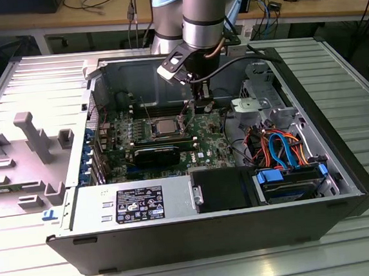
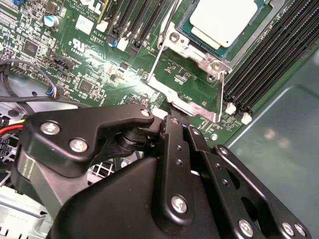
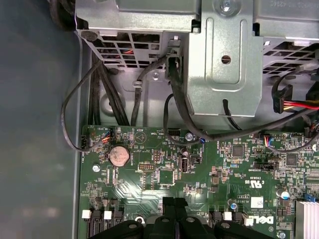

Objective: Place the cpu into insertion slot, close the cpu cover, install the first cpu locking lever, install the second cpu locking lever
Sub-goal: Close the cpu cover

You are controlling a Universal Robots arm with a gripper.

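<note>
End effector [image 2: 177, 118] pinched closed, empty, just beside insertion slot [image 2: 193, 52] rim; cpu [image 2: 224, 20] seated inside.

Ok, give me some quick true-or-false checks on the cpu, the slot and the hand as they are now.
1. The cpu lies in the insertion slot. True.
2. The hand grips the cpu. False: it sits beside the slot, off the cpu.
3. The hand's fingers are spread wide. False: they are closed together.
4. A round coin cell sits on the green board. True.
</note>
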